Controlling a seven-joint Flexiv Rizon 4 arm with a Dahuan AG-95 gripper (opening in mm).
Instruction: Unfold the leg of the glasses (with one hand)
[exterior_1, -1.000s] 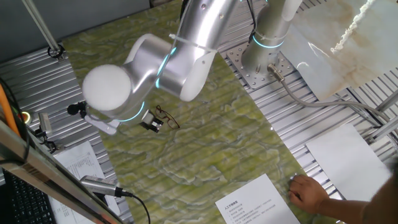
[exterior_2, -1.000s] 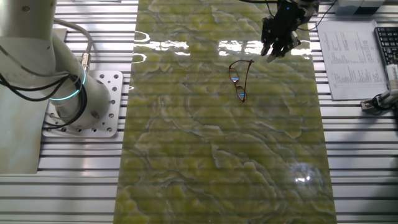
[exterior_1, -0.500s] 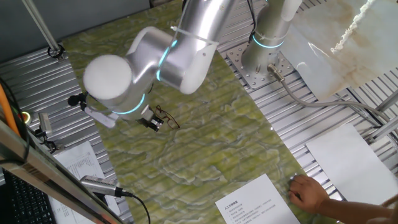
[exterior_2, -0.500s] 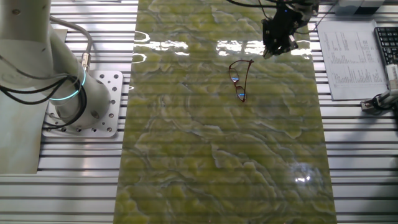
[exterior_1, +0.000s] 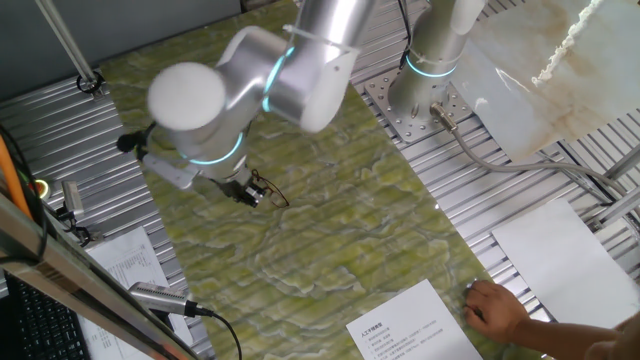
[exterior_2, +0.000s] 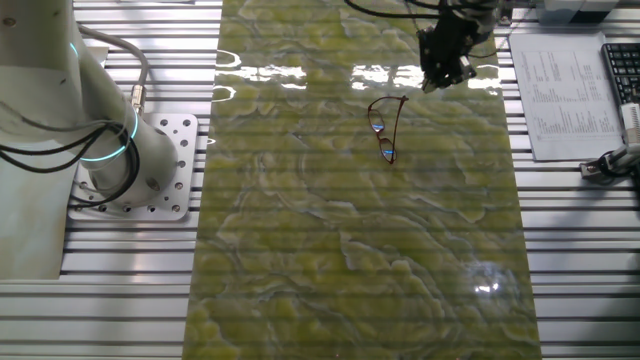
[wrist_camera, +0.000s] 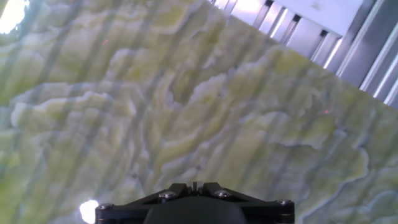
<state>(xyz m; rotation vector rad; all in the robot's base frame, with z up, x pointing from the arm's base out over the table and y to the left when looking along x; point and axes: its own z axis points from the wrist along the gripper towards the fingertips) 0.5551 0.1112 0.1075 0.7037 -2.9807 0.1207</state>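
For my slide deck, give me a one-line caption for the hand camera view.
Hand view: only green marbled mat ahead, metal slats beyond; no glasses visible.

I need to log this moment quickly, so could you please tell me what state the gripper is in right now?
Gripper: holding nothing and clear of the glasses on the mat; it is closed.

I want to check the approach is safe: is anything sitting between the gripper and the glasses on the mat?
Nothing visible does. In the other fixed view the gripper hangs just beyond the glasses, with only bare green mat between them. The hand view shows only mat, no glasses.
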